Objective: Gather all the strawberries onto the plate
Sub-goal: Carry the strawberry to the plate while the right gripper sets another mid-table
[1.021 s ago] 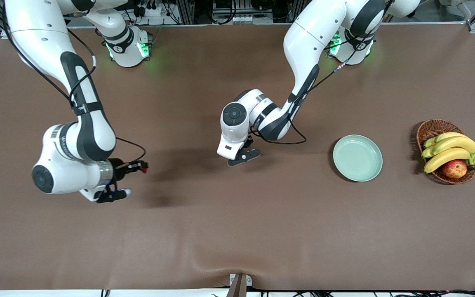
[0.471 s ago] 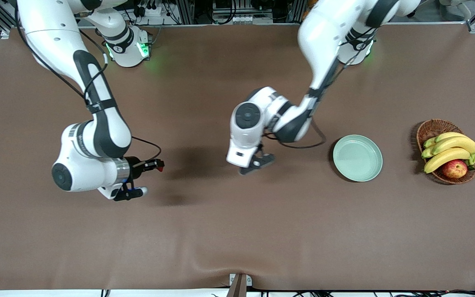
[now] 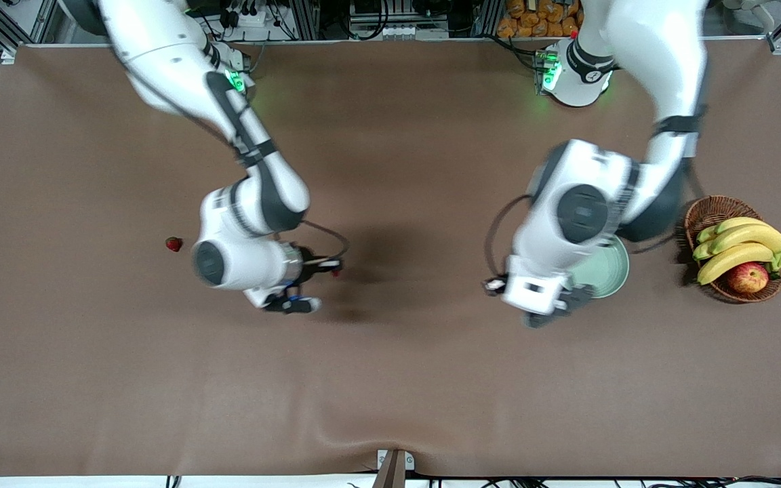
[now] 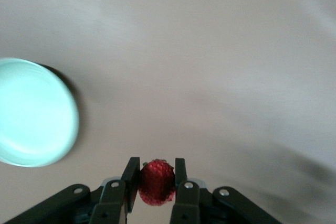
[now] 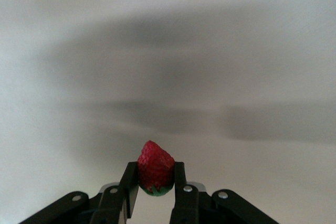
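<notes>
One strawberry (image 4: 156,183) sits pinched between the closed fingers of the left pincer (image 4: 156,174), which hangs over the worktop (image 3: 390,379) just beside the plate (image 3: 609,271). In the front view the left arm's wrist covers that pincer and much of the plate. A second strawberry (image 5: 155,174) is clamped in the same way by the right pincer (image 3: 331,268), up in the air over bare worktop, well apart from the plate toward the right arm's end. The third strawberry (image 3: 173,244) lies loose on the worktop, farther still from the plate toward that same end. The plate holds no berry where its surface shows. Near the plate, toward the left arm's end, stands a wicker basket (image 3: 710,210) holding bananas (image 3: 743,245) and an apple (image 3: 748,277).
</notes>
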Available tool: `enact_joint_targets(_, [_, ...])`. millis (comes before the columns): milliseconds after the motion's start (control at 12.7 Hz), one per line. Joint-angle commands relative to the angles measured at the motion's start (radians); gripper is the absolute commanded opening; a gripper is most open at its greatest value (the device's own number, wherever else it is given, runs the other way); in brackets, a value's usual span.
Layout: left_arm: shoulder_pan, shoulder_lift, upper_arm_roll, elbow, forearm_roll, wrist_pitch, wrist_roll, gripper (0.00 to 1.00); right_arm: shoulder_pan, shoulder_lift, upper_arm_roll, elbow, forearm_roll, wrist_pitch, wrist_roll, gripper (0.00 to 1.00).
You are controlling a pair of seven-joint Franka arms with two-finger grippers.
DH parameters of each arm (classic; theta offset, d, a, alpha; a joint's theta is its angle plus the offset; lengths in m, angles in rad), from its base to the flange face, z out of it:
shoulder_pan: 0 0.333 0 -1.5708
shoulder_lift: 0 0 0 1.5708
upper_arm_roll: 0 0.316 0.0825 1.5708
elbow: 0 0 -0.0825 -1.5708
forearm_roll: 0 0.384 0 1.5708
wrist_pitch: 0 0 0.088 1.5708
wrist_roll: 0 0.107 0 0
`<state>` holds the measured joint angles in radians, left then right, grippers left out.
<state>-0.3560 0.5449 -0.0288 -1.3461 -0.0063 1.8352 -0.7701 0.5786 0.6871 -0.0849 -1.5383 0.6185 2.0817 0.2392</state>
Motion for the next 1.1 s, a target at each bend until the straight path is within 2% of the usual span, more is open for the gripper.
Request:
enact_joint_targets(0, [0.095, -0.042, -0.011, -0.045, 0.003, -0.082, 0.168, 0.0, 0.055, 0.038, -0.013, 0.004, 0.021, 0.035, 0.046, 0.14])
enact_joint_targets(314, [0.221, -0.03, -0.011, -0.083, 0.046, -0.088, 0.381, 0.0, 0.092, 0.095, -0.015, 0.004, 0.02, 0.063, 0.046, 0.28])
enact_joint_targets(393, [0.248, -0.016, -0.011, -0.099, 0.063, -0.073, 0.447, 0.0, 0.092, 0.095, -0.015, 0.003, 0.02, 0.06, 0.048, 0.37])
enact_joint_targets(550, [0.279, 0.007, -0.013, -0.137, 0.066, -0.016, 0.502, 0.0, 0.083, 0.089, -0.013, 0.006, 0.02, 0.057, 0.113, 0.71])
enact_joint_targets(629, [0.275, 0.01, -0.013, -0.18, 0.065, 0.03, 0.5, 0.0, 0.078, 0.08, -0.013, 0.01, 0.02, 0.052, 0.147, 0.8])
enact_joint_targets(707, [0.267, 0.006, -0.014, -0.245, 0.065, 0.091, 0.496, 0.0, 0.064, 0.059, -0.015, 0.01, 0.017, 0.047, 0.156, 0.86])
enact_joint_targets(786, [0.27, -0.005, -0.014, -0.316, 0.065, 0.155, 0.494, 0.0, 0.023, 0.016, -0.013, 0.001, 0.012, 0.032, 0.157, 0.87])
enact_joint_targets(943, [0.269, -0.029, -0.014, -0.448, 0.065, 0.27, 0.494, 0.0, -0.054, -0.064, -0.015, 0.0, 0.003, -0.095, 0.152, 0.93])
enact_joint_targets(1021, [0.267, -0.04, -0.017, -0.511, 0.066, 0.321, 0.494, 0.0, -0.112, -0.099, -0.015, -0.009, -0.035, -0.133, 0.152, 0.93])
